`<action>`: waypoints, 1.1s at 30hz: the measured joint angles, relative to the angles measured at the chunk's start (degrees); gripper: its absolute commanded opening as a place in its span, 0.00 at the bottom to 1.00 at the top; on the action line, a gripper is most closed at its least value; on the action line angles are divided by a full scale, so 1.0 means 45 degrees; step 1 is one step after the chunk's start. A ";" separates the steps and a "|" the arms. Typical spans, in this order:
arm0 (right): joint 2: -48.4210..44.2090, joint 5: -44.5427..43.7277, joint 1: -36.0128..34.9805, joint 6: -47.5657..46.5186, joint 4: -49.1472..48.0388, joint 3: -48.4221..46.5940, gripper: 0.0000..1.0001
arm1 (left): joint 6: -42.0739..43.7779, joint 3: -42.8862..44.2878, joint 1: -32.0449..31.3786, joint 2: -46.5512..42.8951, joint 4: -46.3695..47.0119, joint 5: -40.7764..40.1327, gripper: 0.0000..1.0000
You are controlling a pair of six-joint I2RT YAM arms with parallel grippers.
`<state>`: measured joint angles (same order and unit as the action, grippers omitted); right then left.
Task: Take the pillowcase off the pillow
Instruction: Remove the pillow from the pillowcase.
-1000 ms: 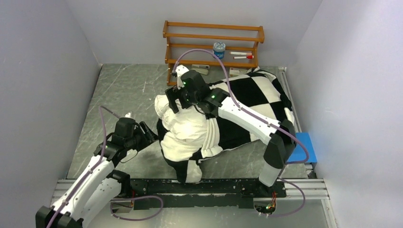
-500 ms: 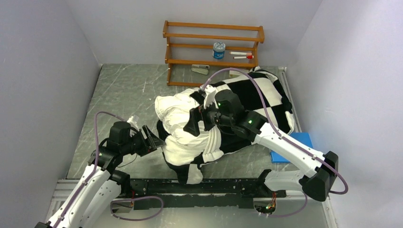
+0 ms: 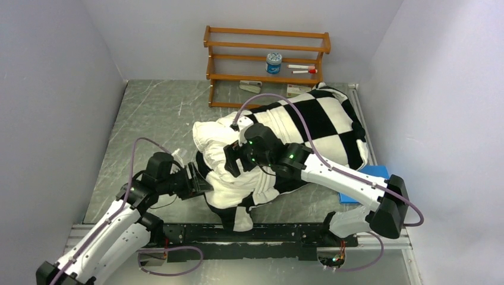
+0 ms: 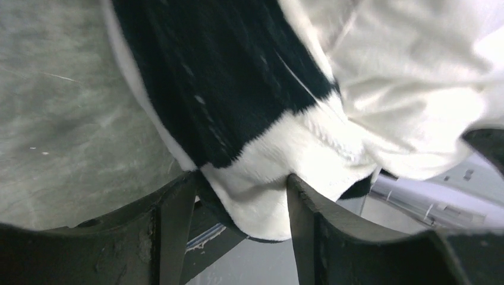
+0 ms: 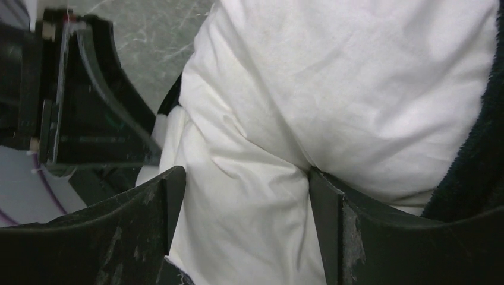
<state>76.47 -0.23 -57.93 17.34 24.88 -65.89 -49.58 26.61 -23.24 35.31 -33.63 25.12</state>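
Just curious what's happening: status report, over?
Left claw open around black-and-white checkered fabric pillowcase edge. Right claw open astride plump white pillow. Pillow partly out. No obstruction seen.

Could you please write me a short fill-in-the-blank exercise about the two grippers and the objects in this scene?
1. The checkered fabric between the jaws of the left gripper is the ____.
2. The right gripper straddles the plain white ____.
3. The flat pad at the right edge of the table is ____ in colour.
4. Both grippers' jaws stand ____.
Missing words: pillowcase; pillow; blue; open.
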 measured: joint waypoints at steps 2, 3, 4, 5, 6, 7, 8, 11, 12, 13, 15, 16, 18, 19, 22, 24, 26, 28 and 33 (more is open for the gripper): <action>0.0189 -0.0306 -0.0063 0.0005 -0.0078 -0.0005 0.71 | -0.0238 0.0000 -0.1064 0.0296 0.0233 -0.0471 0.39; 0.0277 -0.0423 -0.0083 0.0010 -0.0092 -0.0029 0.64 | -0.0447 0.0000 -0.1700 0.0515 0.0423 -0.0806 0.30; 0.0413 -0.0563 -0.0107 0.0015 -0.0102 -0.0083 0.55 | -0.0622 0.0029 -0.2302 0.0709 0.0607 -0.1112 0.22; 0.0578 -0.0724 -0.0117 0.0039 -0.0097 -0.0165 0.38 | -0.0869 0.0165 -0.3050 0.0957 0.0631 -0.1763 0.14; 0.0758 -0.0869 -0.0121 0.0049 -0.0087 -0.0257 0.19 | -0.1088 0.0384 -0.3682 0.1171 0.0588 -0.2487 0.07; 0.0903 -0.1035 -0.0121 0.0073 -0.0068 -0.0330 0.13 | -0.1321 0.0631 -0.4206 0.1341 0.0447 -0.3172 0.05; 0.1069 -0.1253 -0.0126 0.0170 -0.0063 -0.0403 0.11 | -0.1569 0.0899 -0.4614 0.1370 0.0199 -0.3949 0.05; 0.1311 -0.1724 0.0015 0.0267 -0.0092 -0.0544 0.00 | -0.2293 0.1151 -0.5076 0.0627 -0.0092 -0.5377 0.05; 0.1375 -0.1710 0.0107 0.0267 -0.0068 -0.0699 0.00 | -0.2506 0.1064 -0.5119 0.0262 -0.0039 -0.5634 0.05; 0.1501 -0.1613 0.0287 0.0325 0.0024 -0.1025 0.00 | -0.2701 0.0913 -0.5134 0.0015 0.0063 -0.5795 0.05; 0.1855 -0.1282 0.0763 0.0452 0.0112 -0.1826 0.00 | -0.2997 0.0549 -0.5134 -0.0316 0.0389 -0.5965 0.05; 0.2035 -0.1088 0.1005 0.0539 0.0151 -0.2200 0.00 | -0.3128 0.0345 -0.5134 -0.0262 0.0612 -0.6018 0.05; 0.2375 -0.0583 0.1530 0.0806 0.0248 -0.2846 0.00 | -0.3245 0.0087 -0.5134 0.0170 0.1010 -0.6042 0.05; 0.2531 -0.0151 0.1885 0.1015 0.0267 -0.3079 0.00 | -0.3279 0.0049 -0.5134 0.0447 0.1161 -0.6042 0.05; 0.2739 0.0850 0.2579 0.1472 0.0306 -0.3264 0.00 | -0.3288 0.0049 -0.5231 0.0928 0.1404 -0.6173 0.05; 0.2997 0.1409 0.2827 0.1739 0.0340 -0.3415 0.00 | -0.3283 0.0049 -0.5338 0.0952 0.1316 -0.6358 0.05; 0.3162 0.1685 0.2895 0.1957 0.0291 -0.3424 0.00 | -0.3279 0.0015 -0.5396 0.0908 0.1137 -0.6441 0.05; 0.3211 0.1875 0.2919 0.2118 0.0233 -0.3347 0.00 | -0.3279 -0.0199 -0.5508 0.0787 0.1088 -0.6450 0.05; 0.3264 0.2142 0.2929 0.2103 0.0398 -0.3342 0.00 | -0.3473 -0.1025 -0.6135 0.0194 0.1336 -0.6479 0.05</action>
<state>91.15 9.41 -44.75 26.81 26.68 -80.93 -65.21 22.00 -50.85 36.18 -27.62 -4.03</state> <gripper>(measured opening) 0.015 0.056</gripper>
